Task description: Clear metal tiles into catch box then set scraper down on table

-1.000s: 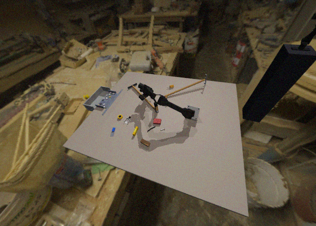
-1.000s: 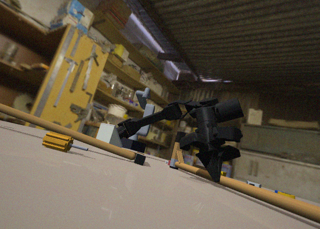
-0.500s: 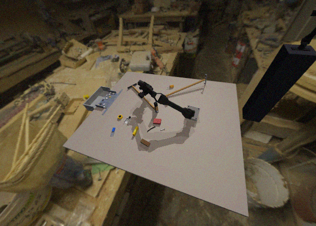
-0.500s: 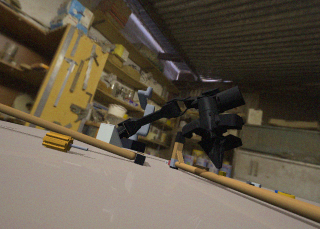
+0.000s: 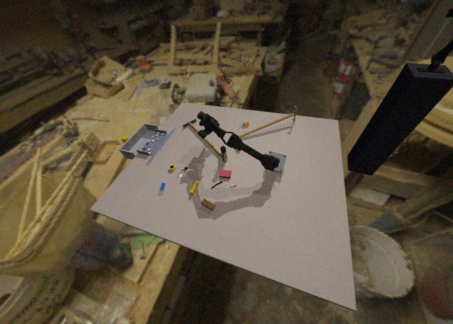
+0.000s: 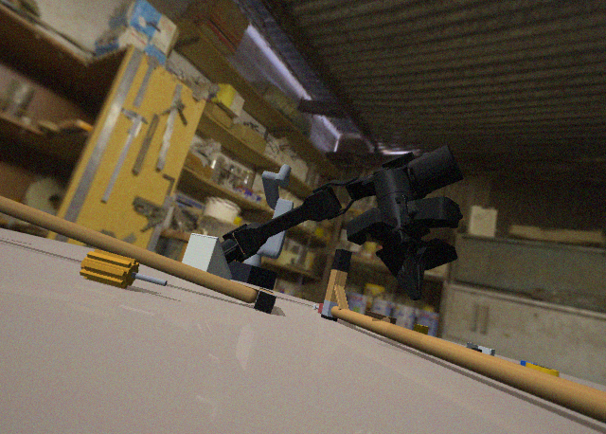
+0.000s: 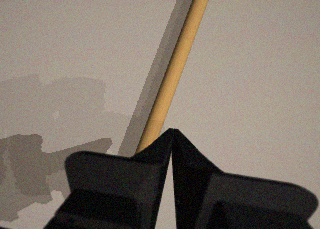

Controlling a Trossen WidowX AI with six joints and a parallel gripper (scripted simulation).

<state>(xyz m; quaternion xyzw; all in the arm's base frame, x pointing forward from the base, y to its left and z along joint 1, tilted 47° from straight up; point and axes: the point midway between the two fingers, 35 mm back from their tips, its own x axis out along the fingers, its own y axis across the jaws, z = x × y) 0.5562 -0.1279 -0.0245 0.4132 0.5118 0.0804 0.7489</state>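
My gripper [image 5: 202, 134] [image 6: 416, 296] [image 7: 172, 133] is shut and empty, its fingertips pressed together above the wooden handle [image 5: 211, 145] [image 6: 459, 352] [image 7: 173, 76] of a long tool. That tool lies on the table, with a wide dark blade [image 5: 189, 123] at its far end and a short upright grip [image 5: 224, 151] [image 6: 336, 284] at its near end. In the wrist view the left finger hides part of the handle. Several small tiles [image 5: 157, 139] lie scattered on the steel plate [image 5: 156, 148], by the grey catch box [image 5: 127, 153] at the left table edge.
A second long-handled tool [image 5: 267, 124] [image 6: 170, 267] lies toward the back right, beside an orange ribbed object [image 5: 245, 124] [image 6: 108, 268]. A yellow ring [image 5: 171, 167], blue block [image 5: 163, 185], yellow piece [image 5: 194, 187], red block [image 5: 225, 173] and brown block [image 5: 208, 204] lie toward the front.
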